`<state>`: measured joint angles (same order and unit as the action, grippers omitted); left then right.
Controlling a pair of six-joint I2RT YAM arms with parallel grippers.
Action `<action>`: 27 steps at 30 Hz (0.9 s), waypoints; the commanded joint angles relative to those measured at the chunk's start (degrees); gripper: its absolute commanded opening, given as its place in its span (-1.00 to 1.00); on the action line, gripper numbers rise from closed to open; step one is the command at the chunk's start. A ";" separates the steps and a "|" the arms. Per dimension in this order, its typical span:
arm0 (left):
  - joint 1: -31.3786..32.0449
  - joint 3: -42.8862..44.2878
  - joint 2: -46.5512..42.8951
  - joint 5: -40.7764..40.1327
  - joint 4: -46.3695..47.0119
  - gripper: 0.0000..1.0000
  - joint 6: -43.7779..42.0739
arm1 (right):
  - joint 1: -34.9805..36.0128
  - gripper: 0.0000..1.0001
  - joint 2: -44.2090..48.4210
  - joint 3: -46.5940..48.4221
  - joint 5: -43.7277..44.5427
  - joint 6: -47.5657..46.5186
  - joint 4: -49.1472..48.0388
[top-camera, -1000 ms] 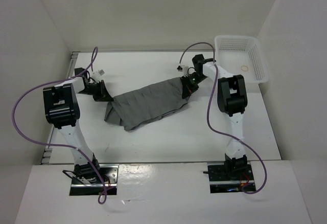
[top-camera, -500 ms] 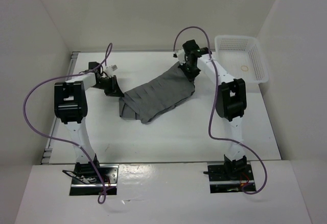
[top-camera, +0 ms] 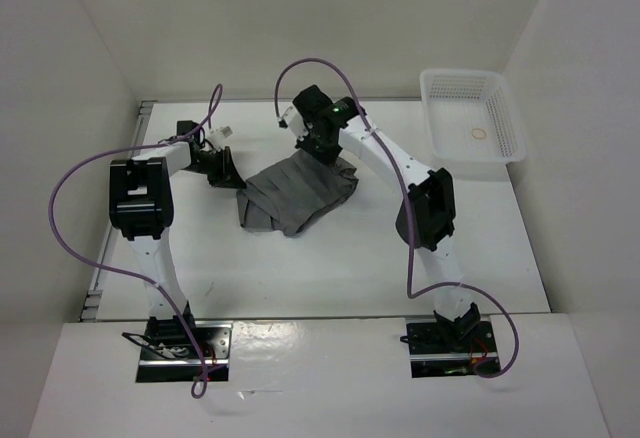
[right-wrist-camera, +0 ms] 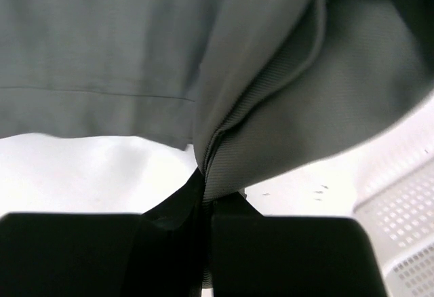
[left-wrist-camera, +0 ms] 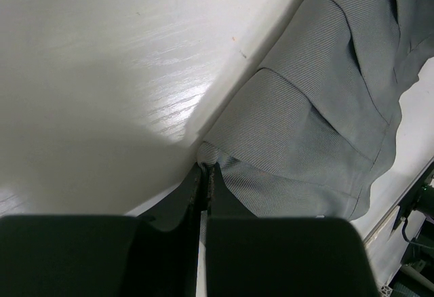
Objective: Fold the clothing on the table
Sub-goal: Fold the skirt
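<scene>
Dark grey pleated fabric garment (top-camera: 298,190) lies bunched on the white flat bench (top-camera: 350,258), slightly toward 11 o'clock from bench centre. Left gripper (left-wrist-camera: 205,172) sits at the garment's 9 o'clock edge, low over the bench, fingers pressed together and pinching a corner of the hem. Right gripper (right-wrist-camera: 205,183) is at the garment's 12 o'clock edge, clamped on a fold of cloth and holding it raised, the fabric draping down from it. White plastic mesh basket (top-camera: 470,158) sits at the bench's 2 o'clock corner, well apart from the garment.

Dark grey, finely ribbed clothing (top-camera: 298,190) on plain white table (top-camera: 330,258); white mesh basket (top-camera: 474,126); purple cables (top-camera: 85,170).
</scene>
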<state>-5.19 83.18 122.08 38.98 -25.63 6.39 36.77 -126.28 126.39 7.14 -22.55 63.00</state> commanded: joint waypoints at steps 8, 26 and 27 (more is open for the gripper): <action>0.36 -0.65 -1.67 -0.05 1.72 -1.00 0.90 | 4.62 -1.00 -6.52 13.79 -17.67 1.54 6.43; 0.88 -0.65 -2.20 -0.57 1.72 -1.00 0.90 | 11.48 -0.99 -17.25 24.61 -29.02 2.06 9.42; 0.88 -0.65 -2.20 -0.57 1.72 -1.00 0.90 | 12.00 -0.99 -17.25 24.61 -29.02 2.07 9.42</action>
<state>-4.67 83.09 122.04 38.79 -24.75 6.50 47.88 -143.87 147.50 -19.31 -21.37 71.24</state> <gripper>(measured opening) 0.019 0.019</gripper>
